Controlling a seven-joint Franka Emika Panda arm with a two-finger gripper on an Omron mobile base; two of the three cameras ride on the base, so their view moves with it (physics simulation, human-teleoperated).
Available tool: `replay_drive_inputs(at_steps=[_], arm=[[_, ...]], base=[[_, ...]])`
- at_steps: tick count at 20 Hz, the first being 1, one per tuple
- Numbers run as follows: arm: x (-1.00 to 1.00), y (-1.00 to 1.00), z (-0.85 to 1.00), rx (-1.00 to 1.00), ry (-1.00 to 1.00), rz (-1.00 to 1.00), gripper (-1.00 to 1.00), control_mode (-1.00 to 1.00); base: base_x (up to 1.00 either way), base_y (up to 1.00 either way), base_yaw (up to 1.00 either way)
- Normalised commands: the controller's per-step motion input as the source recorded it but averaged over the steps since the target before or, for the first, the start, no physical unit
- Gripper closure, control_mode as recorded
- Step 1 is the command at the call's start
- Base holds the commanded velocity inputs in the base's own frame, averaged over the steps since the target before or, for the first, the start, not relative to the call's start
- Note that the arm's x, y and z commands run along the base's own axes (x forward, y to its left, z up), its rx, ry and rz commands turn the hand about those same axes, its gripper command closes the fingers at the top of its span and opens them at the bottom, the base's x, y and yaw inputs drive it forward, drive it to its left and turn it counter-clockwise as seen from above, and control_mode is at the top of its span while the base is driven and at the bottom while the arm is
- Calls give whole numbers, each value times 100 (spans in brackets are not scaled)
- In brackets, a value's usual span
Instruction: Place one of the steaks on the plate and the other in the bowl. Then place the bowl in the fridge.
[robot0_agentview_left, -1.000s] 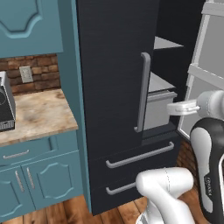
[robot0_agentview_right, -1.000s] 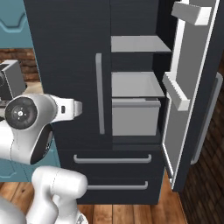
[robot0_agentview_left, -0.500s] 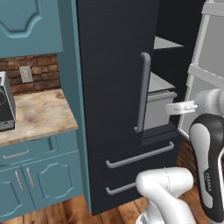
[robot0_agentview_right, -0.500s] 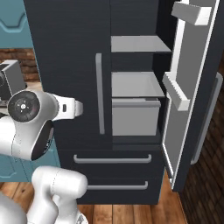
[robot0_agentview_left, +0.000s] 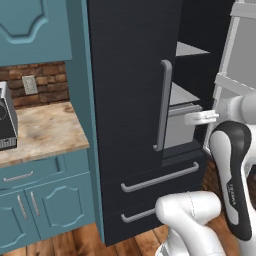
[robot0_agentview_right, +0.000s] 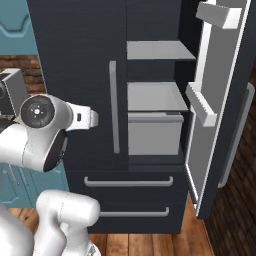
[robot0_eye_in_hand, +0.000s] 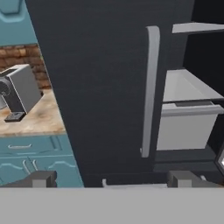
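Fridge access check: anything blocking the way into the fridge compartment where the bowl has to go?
Nothing visible blocks it. The fridge has its right door swung wide, exposing grey shelves and a drawer bin. The left door is shut. The open gripper faces that shut door, holding nothing.

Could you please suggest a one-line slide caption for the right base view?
Fridge with its right door swung open, showing grey shelves and a drawer.
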Motion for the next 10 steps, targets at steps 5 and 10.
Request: replay_drive_inputs(at_steps=[5, 10], arm=[[61, -18, 0, 5, 4, 1, -100, -100], [53, -26, 0, 3, 14, 5, -100, -100]], base=[[0, 0, 0], [0, 0, 0]])
